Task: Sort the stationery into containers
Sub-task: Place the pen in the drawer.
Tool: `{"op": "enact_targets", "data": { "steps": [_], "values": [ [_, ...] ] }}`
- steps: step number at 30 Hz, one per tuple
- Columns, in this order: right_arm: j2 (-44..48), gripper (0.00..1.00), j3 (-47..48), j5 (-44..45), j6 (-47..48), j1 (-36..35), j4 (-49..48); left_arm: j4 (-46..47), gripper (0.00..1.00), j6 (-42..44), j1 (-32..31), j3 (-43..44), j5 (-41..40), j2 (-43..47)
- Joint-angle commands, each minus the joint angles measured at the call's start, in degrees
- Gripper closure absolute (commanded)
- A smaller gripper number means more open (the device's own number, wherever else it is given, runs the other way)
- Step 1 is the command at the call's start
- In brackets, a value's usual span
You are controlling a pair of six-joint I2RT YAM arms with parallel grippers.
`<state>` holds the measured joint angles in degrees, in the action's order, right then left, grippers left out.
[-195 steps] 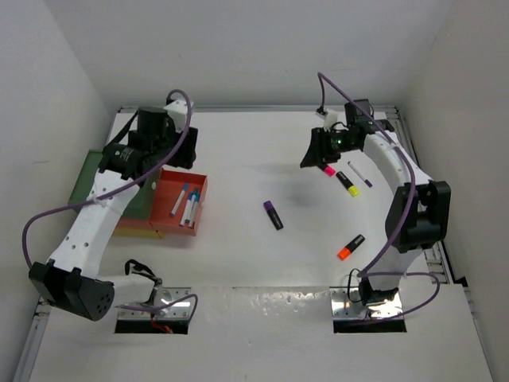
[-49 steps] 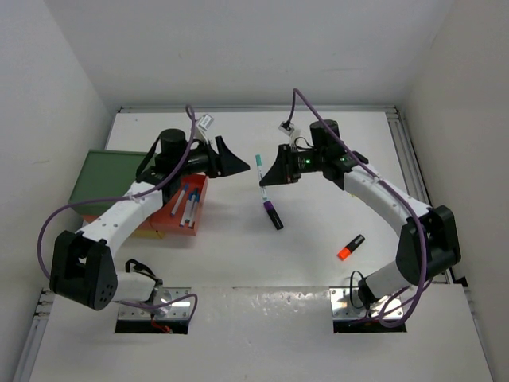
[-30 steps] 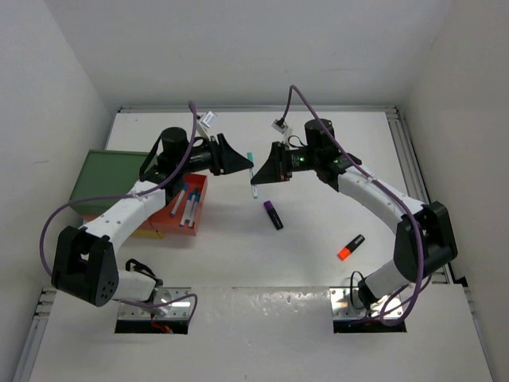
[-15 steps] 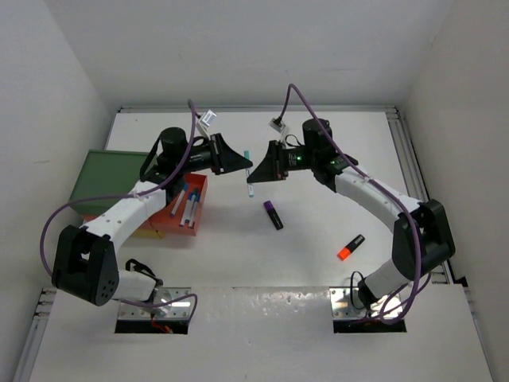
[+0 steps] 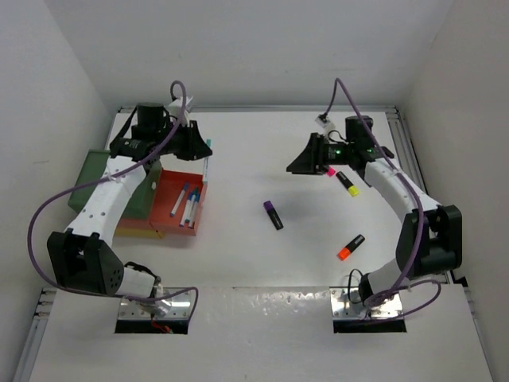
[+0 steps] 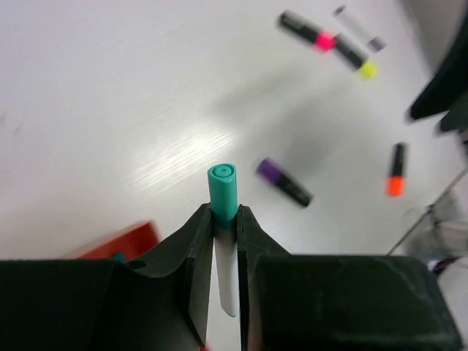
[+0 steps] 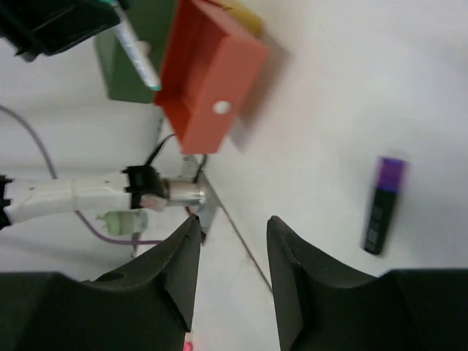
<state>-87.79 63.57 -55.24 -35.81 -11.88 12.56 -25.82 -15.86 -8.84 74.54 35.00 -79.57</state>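
Note:
My left gripper (image 5: 199, 146) is shut on a white pen with a teal cap (image 5: 206, 159), held in the air at the far right corner of the red-orange tray (image 5: 196, 213). In the left wrist view the pen (image 6: 221, 191) stands pinched between the jaws of the left gripper (image 6: 224, 213). My right gripper (image 5: 299, 165) is open and empty over the table's right half, its jaws wide apart in the right wrist view (image 7: 232, 228). Purple (image 5: 273, 215), orange (image 5: 351, 247), pink (image 5: 328, 169) and yellow (image 5: 348, 184) highlighters lie on the table.
Three pens (image 5: 184, 200) lie in the red-orange tray. A dark green tray (image 5: 97, 177) sits to its left and a yellow tray (image 5: 137, 231) shows beneath. The right wrist view shows the red-orange tray (image 7: 212, 73) and the purple highlighter (image 7: 384, 205).
The pen passed from my right gripper to my left. The left jaws shut on it and the right jaws opened. The arms then drew apart, left towards the trays, right back to the right.

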Motion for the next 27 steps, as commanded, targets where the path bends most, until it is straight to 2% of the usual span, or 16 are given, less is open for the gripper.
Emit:
{"op": "enact_targets", "data": {
  "steps": [1, 5, 11, 21, 24, 26, 27],
  "values": [
    [2.36, 0.59, 1.91, 2.06, 9.70, 4.75, 11.16, -20.57, 1.00, 17.33, 1.54, 2.10, -12.49, -0.06],
    [2.01, 0.60, 1.29, 6.63, 14.79, 9.41, 15.03, -25.32, 1.00, 19.64, 2.60, 1.31, -18.46, 1.43],
    [0.86, 0.62, 1.56, 14.28, 19.90, 15.83, 18.64, -26.38, 1.00, 18.06, 2.78, 0.17, -26.46, 0.47],
    [-0.63, 0.62, 1.56, 20.43, 26.04, 19.61, 20.67, -24.80, 1.00, 13.04, 2.78, -0.10, -27.89, -3.57],
    [-1.07, 0.63, 1.82, 26.84, 29.90, 19.79, 20.23, -25.24, 0.87, 13.39, 2.78, 0.51, -27.88, -4.19],
    [-2.29, 0.65, 3.22, 30.35, 32.55, 20.31, 20.31, -25.59, 0.73, 14.01, 2.78, 1.22, -27.80, -4.19],
    [-3.08, 0.70, 4.18, 31.15, 35.34, 20.49, 20.84, -26.11, 0.64, 14.19, 2.78, 1.74, -27.97, -4.10]
  ]
}}
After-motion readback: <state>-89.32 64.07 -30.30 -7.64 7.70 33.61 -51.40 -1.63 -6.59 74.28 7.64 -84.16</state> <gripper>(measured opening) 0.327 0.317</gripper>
